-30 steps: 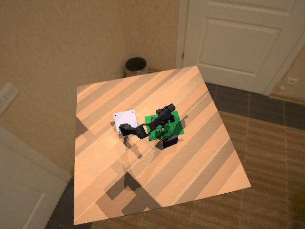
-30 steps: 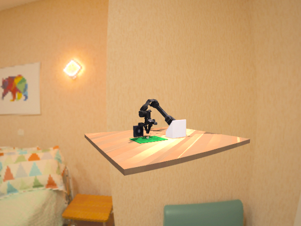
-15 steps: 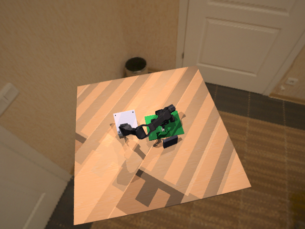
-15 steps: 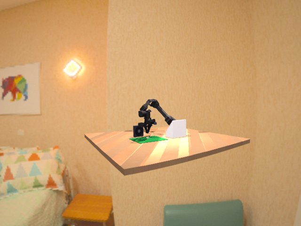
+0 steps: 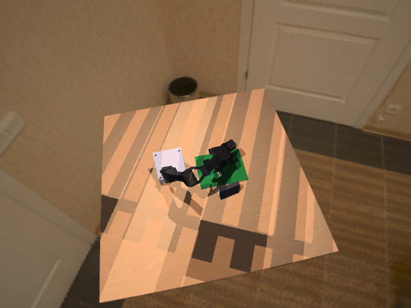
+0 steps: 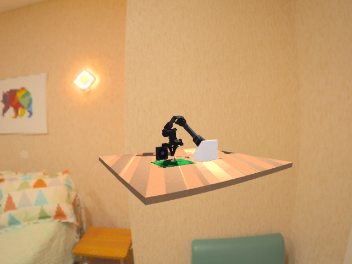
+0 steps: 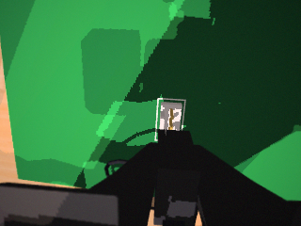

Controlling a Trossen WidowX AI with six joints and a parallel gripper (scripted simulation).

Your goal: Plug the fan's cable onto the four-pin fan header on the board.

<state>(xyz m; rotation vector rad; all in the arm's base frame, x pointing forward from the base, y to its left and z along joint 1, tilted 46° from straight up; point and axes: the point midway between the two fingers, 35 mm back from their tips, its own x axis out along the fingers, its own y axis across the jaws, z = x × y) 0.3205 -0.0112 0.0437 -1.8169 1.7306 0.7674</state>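
One hand (image 7: 173,141) pinches the dark plug (image 7: 174,137) just beside the white-framed header (image 7: 171,114) on the green board (image 7: 56,104); the fan (image 5: 229,190) stands on the tabletop (image 5: 142,239)

Board (image 5: 240,172) on the table (image 5: 139,231), fan (image 5: 229,190) just beside its near edge, header (image 7: 171,114) on the board, gripper (image 7: 174,137) with plug (image 7: 174,155) above the header
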